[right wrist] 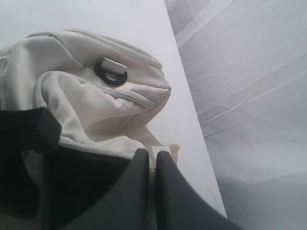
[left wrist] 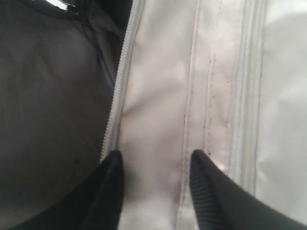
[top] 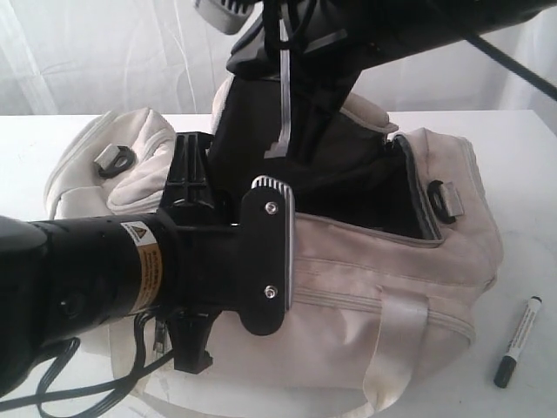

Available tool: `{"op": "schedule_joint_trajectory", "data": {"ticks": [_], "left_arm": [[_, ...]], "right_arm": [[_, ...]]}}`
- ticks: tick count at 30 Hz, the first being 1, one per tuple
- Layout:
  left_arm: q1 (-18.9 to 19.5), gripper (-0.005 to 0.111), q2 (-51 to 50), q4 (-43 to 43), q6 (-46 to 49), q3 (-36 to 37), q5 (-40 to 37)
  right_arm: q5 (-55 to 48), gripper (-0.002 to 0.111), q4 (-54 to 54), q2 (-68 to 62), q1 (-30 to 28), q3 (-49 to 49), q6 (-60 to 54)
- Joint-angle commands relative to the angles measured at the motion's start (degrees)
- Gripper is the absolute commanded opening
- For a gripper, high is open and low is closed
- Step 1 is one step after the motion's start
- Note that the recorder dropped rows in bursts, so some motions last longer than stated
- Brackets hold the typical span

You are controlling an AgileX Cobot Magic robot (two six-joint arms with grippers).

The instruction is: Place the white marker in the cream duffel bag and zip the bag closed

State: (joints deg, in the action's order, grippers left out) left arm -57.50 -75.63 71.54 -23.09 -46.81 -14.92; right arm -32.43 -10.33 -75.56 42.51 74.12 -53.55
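The cream duffel bag (top: 392, 261) lies open on the table, its dark lining (top: 365, 192) showing. The white marker (top: 519, 341) lies on the table to the right of the bag, with neither gripper near it. My left gripper (left wrist: 156, 155) stands open over the bag's near rim. Cream fabric (left wrist: 158, 96) lies between its fingers (left wrist: 206, 191), beside the grey zipper (left wrist: 120, 91). My right gripper (right wrist: 152, 155) is shut on a thin cream edge of the bag's top flap (right wrist: 96, 110), above the opening. In the exterior view only the left gripper's fingertips are hidden by the arm.
The left arm's wrist (top: 261, 252) fills the front left of the exterior view and hides part of the bag. Black strap loops (top: 115, 159) (top: 446, 198) sit on the bag's ends. The white table (top: 522, 157) ends at a pale curtain behind.
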Motion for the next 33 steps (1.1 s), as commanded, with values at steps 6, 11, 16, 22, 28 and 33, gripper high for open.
{"op": "schedule_joint_trajectory", "data": {"ticks": [6, 11, 16, 22, 28, 33], "left_arm": [[0.2, 0.0, -1.03, -5.3, -1.39, -0.22, -0.4], [0.2, 0.0, -1.03, -9.69, -0.97, -0.01, -1.44], [0.09, 0.0, -0.78, -12.66, -0.97, 0.02, -1.4], [0.09, 0.0, 0.29, -14.25, -0.97, 0.02, -1.42], [0.09, 0.0, 1.78, -19.1, 0.85, 0.12, -2.41], [0.09, 0.0, 2.99, -25.1, 6.43, 0.24, -5.57]], "right_arm": [[5.03, 0.0, 0.11, 0.6, -0.27, 0.77, -1.03], [5.84, 0.0, 0.93, 0.6, -0.27, 2.4, -3.03], [6.2, 0.0, 3.85, 0.6, -0.27, 4.48, -3.03], [6.6, 0.0, 6.16, -0.27, -0.63, 6.09, -2.69], [7.1, 0.0, 6.16, -1.81, -3.93, 7.33, -2.56], [6.98, 0.0, 5.91, -2.26, -5.99, 7.43, -2.56]]}}
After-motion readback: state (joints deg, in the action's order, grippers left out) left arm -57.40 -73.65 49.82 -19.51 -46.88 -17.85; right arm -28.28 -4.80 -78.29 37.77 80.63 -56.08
